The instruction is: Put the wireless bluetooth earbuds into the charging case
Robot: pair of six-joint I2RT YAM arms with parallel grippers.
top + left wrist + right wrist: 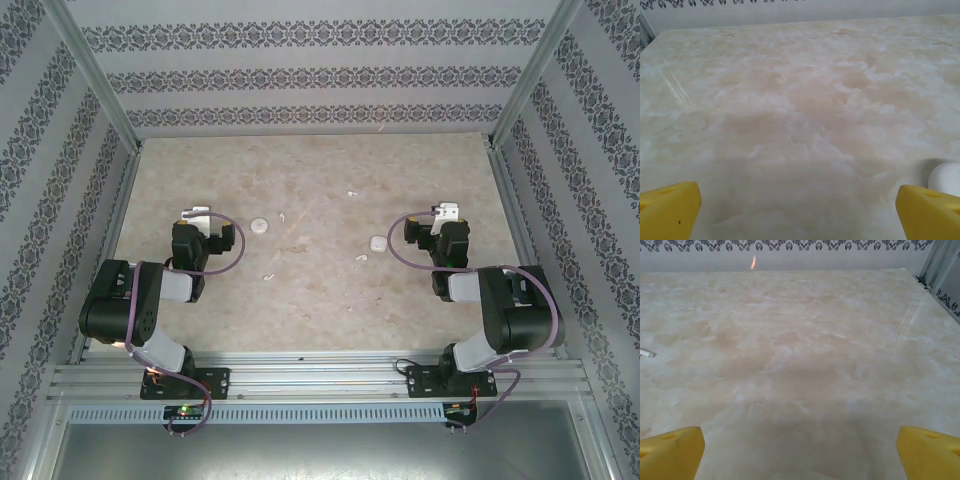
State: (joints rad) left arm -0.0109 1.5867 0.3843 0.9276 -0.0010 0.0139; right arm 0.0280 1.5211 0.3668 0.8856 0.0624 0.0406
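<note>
Top external: four earbuds (361, 258), two white cases (260, 227); left tool (197, 213), right tool (446, 210) both released.

round case (946, 176) cut off rt, earbud (646, 353) clipped left

No legible text or markings.

Light was bright and even over my table (300, 300), shadows faint; pale glare streaked its edges in both wrist views, and my yellow fingertips (670, 210) looked soft
</note>
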